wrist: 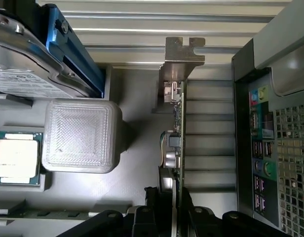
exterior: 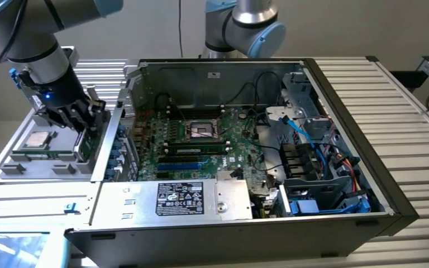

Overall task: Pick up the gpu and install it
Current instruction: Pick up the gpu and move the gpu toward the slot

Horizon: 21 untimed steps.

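The gpu (wrist: 178, 123) stands on edge in the grey parts tray (exterior: 20, 170), left of the open computer case in the exterior view. In the wrist view I see it edge-on, a thin green board with its silver end bracket (wrist: 180, 55) at the far end. My gripper (wrist: 169, 210) reaches down over it, one black finger against each face, and is shut on the card. In the exterior view the gripper (exterior: 84, 129) sits low over the tray with the gpu (exterior: 86, 148) showing just below its fingers.
The open computer case (exterior: 363, 184) lies to the exterior view's right, with its motherboard (exterior: 199, 134), blue slot (exterior: 181, 166) and power supply (exterior: 177, 198). The tray also holds a processor (wrist: 16, 158), a white block (wrist: 80, 136) and a hard drive (wrist: 23, 64). A second arm (exterior: 248, 25) stands behind the case.
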Motion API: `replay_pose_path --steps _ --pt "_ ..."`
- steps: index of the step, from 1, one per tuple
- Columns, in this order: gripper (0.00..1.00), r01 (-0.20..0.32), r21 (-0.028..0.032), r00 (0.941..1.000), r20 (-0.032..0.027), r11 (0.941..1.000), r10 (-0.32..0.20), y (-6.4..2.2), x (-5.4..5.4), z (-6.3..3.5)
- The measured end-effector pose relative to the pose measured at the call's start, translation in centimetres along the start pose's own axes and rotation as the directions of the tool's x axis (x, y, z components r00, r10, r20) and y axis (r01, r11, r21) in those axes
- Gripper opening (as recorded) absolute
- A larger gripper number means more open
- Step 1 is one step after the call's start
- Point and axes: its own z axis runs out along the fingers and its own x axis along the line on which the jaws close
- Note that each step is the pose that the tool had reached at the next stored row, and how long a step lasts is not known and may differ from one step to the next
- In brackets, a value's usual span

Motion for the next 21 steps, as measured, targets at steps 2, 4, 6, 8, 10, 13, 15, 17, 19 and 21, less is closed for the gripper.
replay_pose_path --steps 2,4,6,8,10,13,15,17,19,21 --pt "0.28 0.0 -0.0001 1.0 0.0 1.0 0.0 0.08 0.0 -0.92" --pt "0.28 0.0 0.0 1.0 0.0 1.0 0.0 0.13 -0.1 -1.82" --pt "0.28 0.0 0.0001 1.0 -0.0001 1.0 0.0 0.17 -0.1 -2.73" --pt "0.28 0.0 0.0 1.0 0.0 1.0 0.0 0.24 -0.1 -3.63" --pt "0.28 -0.001 0.0 1.0 0.0001 1.0 0.001 0.31 -0.1 -4.52" --pt "0.28 -0.003 0.0001 1.0 0.0003 1.0 0.003 0.42 -0.2 -5.88" --pt "0.28 -0.008 0.0003 1.0 0.0007 1.0 0.008 0.49 -0.2 -6.82" --pt "0.28 -0.015 0.0005 0.9999 0.0014 0.9999 0.015 0.57 -0.2 -7.72" --pt "0.28 -0.022 0.0008 0.9997 0.0019 0.9997 0.022 0.65 -0.3 -8.63" --pt "0.28 -0.029 0.0011 0.9996 0.0024 0.9996 0.029 0.73 -0.3 -9.52"
